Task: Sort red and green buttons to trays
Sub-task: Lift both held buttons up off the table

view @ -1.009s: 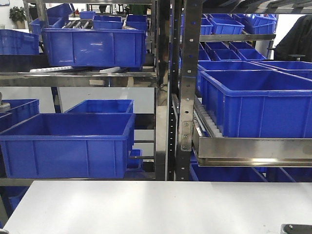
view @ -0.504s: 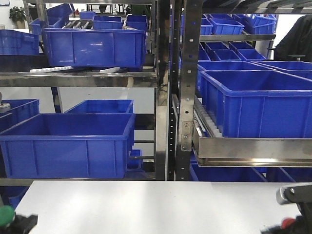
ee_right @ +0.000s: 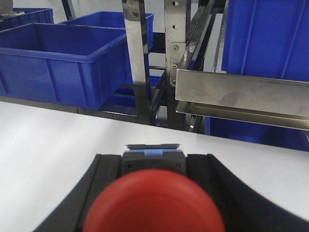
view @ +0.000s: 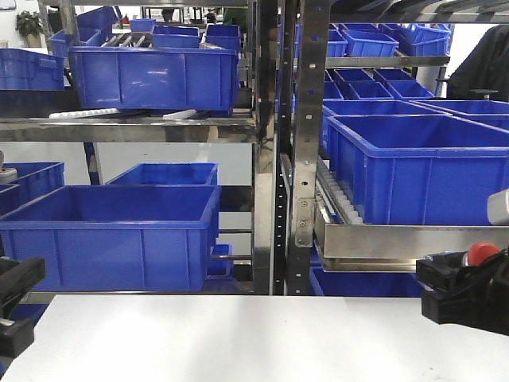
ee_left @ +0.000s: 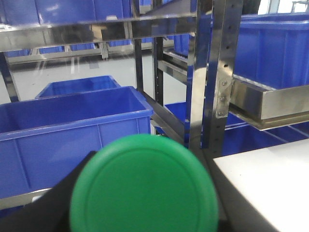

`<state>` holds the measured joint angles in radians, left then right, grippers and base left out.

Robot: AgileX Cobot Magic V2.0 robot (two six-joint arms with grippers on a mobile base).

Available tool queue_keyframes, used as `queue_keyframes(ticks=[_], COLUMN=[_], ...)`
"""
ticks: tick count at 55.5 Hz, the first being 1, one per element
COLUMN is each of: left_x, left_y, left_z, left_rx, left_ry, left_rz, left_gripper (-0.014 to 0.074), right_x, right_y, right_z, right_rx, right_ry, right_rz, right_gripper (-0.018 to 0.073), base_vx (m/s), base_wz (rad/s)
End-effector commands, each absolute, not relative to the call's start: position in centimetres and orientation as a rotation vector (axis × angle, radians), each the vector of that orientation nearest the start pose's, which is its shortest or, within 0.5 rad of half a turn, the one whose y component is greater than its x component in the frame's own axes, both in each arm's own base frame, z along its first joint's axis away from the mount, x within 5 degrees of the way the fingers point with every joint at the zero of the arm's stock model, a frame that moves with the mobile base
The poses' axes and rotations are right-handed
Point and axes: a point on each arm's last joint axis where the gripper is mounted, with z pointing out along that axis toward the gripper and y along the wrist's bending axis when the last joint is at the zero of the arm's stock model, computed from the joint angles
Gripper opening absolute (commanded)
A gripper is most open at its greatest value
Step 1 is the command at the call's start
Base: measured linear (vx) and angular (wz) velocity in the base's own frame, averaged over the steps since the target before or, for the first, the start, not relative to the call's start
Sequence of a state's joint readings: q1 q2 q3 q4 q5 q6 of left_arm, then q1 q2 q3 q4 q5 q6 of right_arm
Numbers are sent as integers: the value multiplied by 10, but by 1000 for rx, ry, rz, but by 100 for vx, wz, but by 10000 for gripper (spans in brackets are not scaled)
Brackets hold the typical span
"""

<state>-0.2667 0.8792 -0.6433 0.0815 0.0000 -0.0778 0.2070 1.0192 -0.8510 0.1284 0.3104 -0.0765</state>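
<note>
Two buttons are held above the table, one per arm. At the lower left edge of the front view, the left gripper (view: 14,309) is clamped on the green button (ee_left: 144,186), whose cap fills the bottom of its wrist view. At lower right, the right gripper (view: 463,293) grips the red button (view: 483,253), its cap poking up above the black fingers. A broad stretch of white table (view: 254,338) separates them, its far edge meeting the steel rack (view: 306,143). Beyond, blue crates (view: 111,235) crowd the shelves.
</note>
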Motion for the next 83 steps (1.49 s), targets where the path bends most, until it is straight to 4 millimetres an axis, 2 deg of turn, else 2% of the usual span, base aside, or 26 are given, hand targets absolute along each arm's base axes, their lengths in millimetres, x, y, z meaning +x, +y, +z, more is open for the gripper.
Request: queue_keyframes(ticks=[1,15,83], left_x=[173,133,134], left_y=[-49,-37,-37], left_z=[361,382,381], left_rx=[208,190,192], left_ry=[1590,1480,1494], left_rz=[-228,-234,-231], left_gripper=[3,3,3], right_x=[208,174,175], right_y=[47,40,40], right_z=[377,398,398], right_rx=[-185,-184,-180], right_ry=[1833,1740,1738], right_rz=[199,206,206], right_gripper=[-10,-9,-9], base_vx=[0,0,0], base_wz=[0,0,0])
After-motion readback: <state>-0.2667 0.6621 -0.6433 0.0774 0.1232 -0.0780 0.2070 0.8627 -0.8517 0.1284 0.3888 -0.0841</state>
